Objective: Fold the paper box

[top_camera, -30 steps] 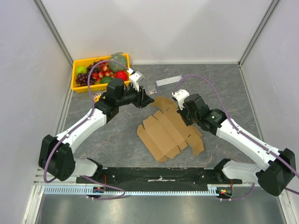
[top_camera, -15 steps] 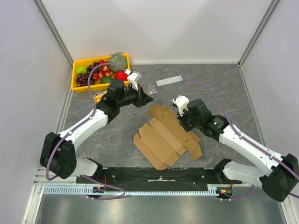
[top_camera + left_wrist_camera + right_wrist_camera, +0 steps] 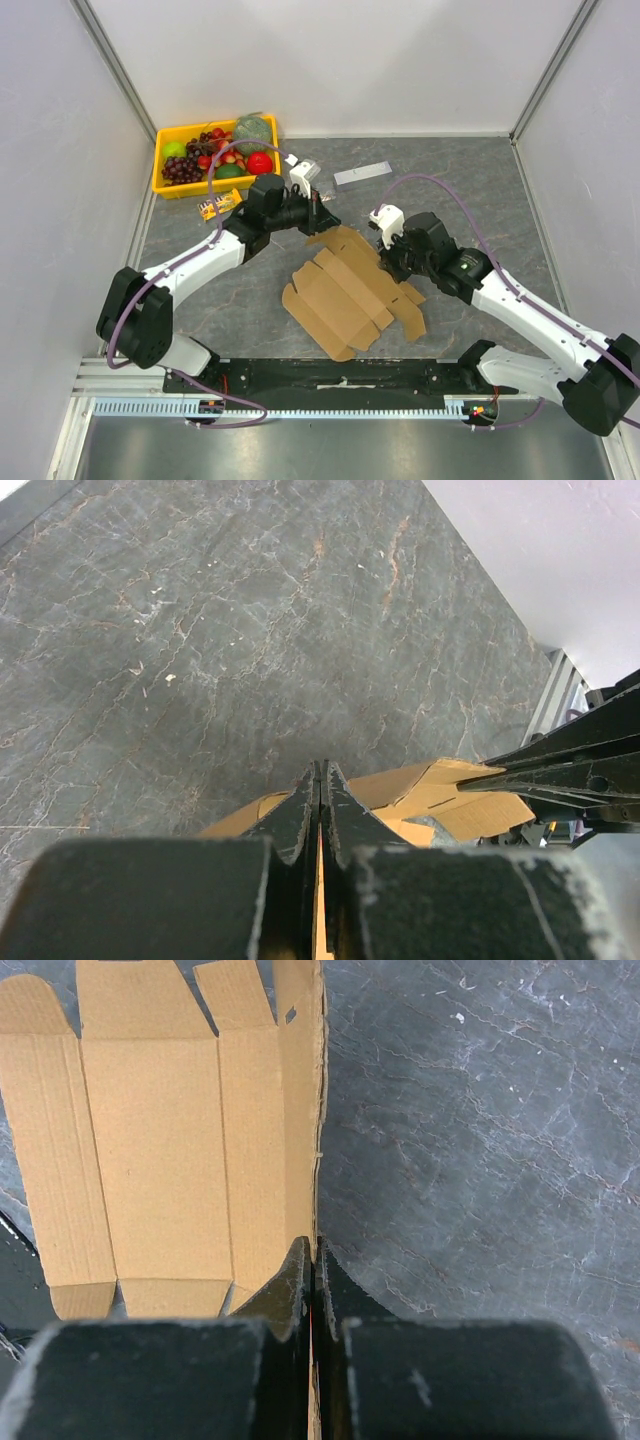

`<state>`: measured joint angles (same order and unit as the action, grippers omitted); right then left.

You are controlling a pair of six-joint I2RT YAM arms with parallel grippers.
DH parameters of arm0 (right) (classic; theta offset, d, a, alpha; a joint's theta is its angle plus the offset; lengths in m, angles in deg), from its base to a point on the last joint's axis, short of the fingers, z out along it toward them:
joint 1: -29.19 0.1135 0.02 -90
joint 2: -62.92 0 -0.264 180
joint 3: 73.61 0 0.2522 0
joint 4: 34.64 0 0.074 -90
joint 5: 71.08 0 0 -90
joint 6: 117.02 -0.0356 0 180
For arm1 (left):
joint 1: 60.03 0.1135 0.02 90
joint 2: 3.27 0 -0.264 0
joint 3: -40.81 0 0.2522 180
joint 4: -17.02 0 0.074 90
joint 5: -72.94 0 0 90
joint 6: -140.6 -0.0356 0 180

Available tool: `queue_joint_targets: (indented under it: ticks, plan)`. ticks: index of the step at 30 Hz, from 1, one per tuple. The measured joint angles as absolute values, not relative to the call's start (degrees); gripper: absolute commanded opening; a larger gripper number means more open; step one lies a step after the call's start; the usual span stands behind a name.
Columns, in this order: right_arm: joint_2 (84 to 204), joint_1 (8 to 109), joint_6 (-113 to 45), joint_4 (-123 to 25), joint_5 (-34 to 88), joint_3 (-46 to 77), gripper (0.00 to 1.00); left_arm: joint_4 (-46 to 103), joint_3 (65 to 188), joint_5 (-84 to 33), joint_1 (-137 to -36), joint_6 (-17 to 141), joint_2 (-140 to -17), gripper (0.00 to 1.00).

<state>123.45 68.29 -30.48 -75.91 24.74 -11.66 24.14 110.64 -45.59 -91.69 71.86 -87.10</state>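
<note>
The box (image 3: 343, 292), a flat die-cut sheet, lies on the bench (image 3: 480, 190) between the arms. Over the last second it has slid left and nearer. The left jaws have advanced onto its far corner and are shut over that flap with nothing between them. The right jaws are clamped on its right edge. Once both grips are set, folding can begin.
</note>
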Motion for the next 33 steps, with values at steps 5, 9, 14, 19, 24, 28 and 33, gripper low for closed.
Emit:
queue_joint_targets:
  ticks: [5, 9, 14, 19, 24, 28, 33]
  plan:
    - [123.89, 68.31, -30.48, -75.84, 24.92, -11.66, 0.00, 23.73, 110.66, -45.53, -92.02, 71.94, -87.12, 0.02]
    - [124.17, 68.29, -30.53, -75.84, 24.83, -11.66, 0.00, 23.34, 110.64, -45.57, -92.69, 71.96, -87.10, 0.02]
    - [124.59, 68.29, -30.59, -75.86, 24.33, -11.66, 0.00, 22.99, 109.88, -45.59, -93.55, 71.96, -86.93, 0.02]
    - [124.81, 68.31, -30.74, -75.82, 23.69, -11.66, 0.00, 23.01, 108.41, -45.37, -94.51, 71.99, -86.23, 0.02]
    - [124.91, 68.29, -30.98, -75.82, 23.36, -11.66, 0.00, 23.01, 107.60, -44.35, -95.29, 71.99, -85.40, 0.02]
    - [125.16, 68.29, -31.14, -75.80, 23.12, -11.66, 0.00, 23.01, 107.58, -43.95, -95.86, 71.99, -85.33, 0.02]
    - [125.66, 68.31, -31.36, -75.80, 23.06, -11.66, 0.00, 23.03, 106.69, -43.25, -97.68, 71.99, -84.78, 0.02]
